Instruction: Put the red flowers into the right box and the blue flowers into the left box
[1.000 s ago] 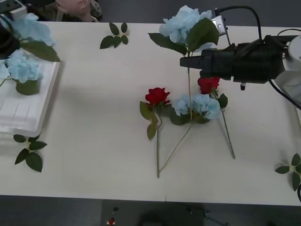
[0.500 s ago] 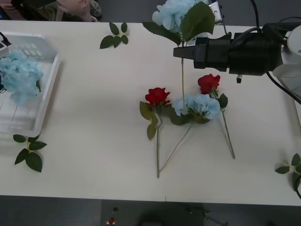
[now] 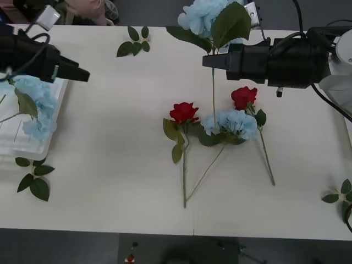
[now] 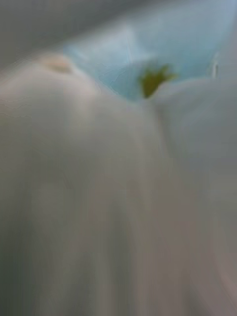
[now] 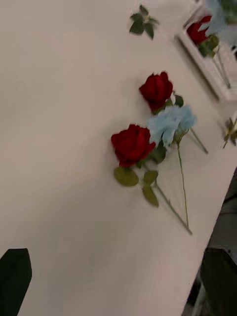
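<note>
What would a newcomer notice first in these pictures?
First, the right gripper at the table's far side, holding a blue flower up by its stem. Below it, two red flowers flank another blue cluster on the table. The left gripper is by the left box, which holds blue flowers.

Landmark: lying hydrangea cluster (image 3: 235, 122), mid-table (image 3: 121, 143). One rose (image 3: 183, 112) just left of it, second rose (image 3: 243, 97) touching its far right side. Behind and above it — a lifted hydrangea (image 3: 204, 14). Far left of it, the basket (image 3: 38, 144), a hydrangea (image 3: 36, 102) in it. Leaf sprigs (image 3: 33, 177) just in front of the basket.
</note>
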Available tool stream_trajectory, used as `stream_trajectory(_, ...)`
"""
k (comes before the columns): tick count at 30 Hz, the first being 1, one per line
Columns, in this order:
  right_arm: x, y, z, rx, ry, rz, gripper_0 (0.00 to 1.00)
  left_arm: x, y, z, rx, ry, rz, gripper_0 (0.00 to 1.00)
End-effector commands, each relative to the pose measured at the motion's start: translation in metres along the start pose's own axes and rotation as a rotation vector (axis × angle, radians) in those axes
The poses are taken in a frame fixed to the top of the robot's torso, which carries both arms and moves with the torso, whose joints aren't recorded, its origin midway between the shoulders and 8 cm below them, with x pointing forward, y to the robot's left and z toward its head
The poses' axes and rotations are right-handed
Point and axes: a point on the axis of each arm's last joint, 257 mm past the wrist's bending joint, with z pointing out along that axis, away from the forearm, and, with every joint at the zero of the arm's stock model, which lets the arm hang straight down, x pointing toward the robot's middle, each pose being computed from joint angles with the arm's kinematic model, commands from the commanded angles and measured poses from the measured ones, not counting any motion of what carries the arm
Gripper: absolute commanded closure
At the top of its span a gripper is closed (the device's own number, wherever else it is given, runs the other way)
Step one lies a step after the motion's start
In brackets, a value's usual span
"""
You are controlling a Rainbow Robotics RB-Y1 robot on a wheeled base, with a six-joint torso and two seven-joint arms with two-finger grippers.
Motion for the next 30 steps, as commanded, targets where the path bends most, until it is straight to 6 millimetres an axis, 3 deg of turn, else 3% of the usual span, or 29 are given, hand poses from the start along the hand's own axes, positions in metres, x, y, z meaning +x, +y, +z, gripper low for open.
stream_trajectory(1,-0.019,0.018,0.002,-0.019,-0.006,-0.019,1.0,-0.002,-0.027,0.071,0.083,-0.116,0.066,0.0)
stream_trajectory(2,-0.019,0.017,0.002,-0.018,-0.007,-0.018,1.0,-0.005,-0.031,0.082,0.092,-0.135,0.068,0.0)
stream_trajectory(5,-0.021,0.019,0.003,-0.02,-0.014,-0.022,1.0,-0.023,-0.058,0.14,0.127,-0.22,0.076,0.0)
stream_trajectory(10,-0.023,0.024,0.003,-0.028,-0.016,-0.023,1.0,-0.049,-0.106,0.203,0.178,-0.314,0.063,0.0)
stream_trajectory(16,-0.025,0.028,0.006,-0.033,-0.026,-0.02,1.0,-0.064,-0.155,0.228,0.269,-0.357,0.054,0.0)
stream_trajectory(24,-0.027,0.031,0.012,-0.041,-0.046,-0.01,1.0,-0.057,-0.187,0.233,0.33,-0.334,0.096,0.0)
stream_trajectory(25,-0.028,0.032,0.012,-0.043,-0.047,-0.01,1.0,-0.058,-0.188,0.233,0.331,-0.337,0.096,0.08)
stream_trajectory(26,-0.027,0.031,0.012,-0.043,-0.046,-0.009,1.0,-0.059,-0.189,0.233,0.334,-0.339,0.094,0.54)
stream_trajectory(27,-0.027,0.031,0.012,-0.043,-0.046,-0.009,1.0,-0.06,-0.19,0.233,0.338,-0.341,0.085,0.85)
stream_trajectory(28,-0.027,0.031,0.012,-0.043,-0.046,-0.008,1.0,-0.062,-0.19,0.233,0.338,-0.347,0.072,1.0)
stream_trajectory(30,-0.027,0.031,0.012,-0.043,-0.046,-0.008,1.0,-0.065,-0.189,0.234,0.329,-0.357,0.068,1.0)
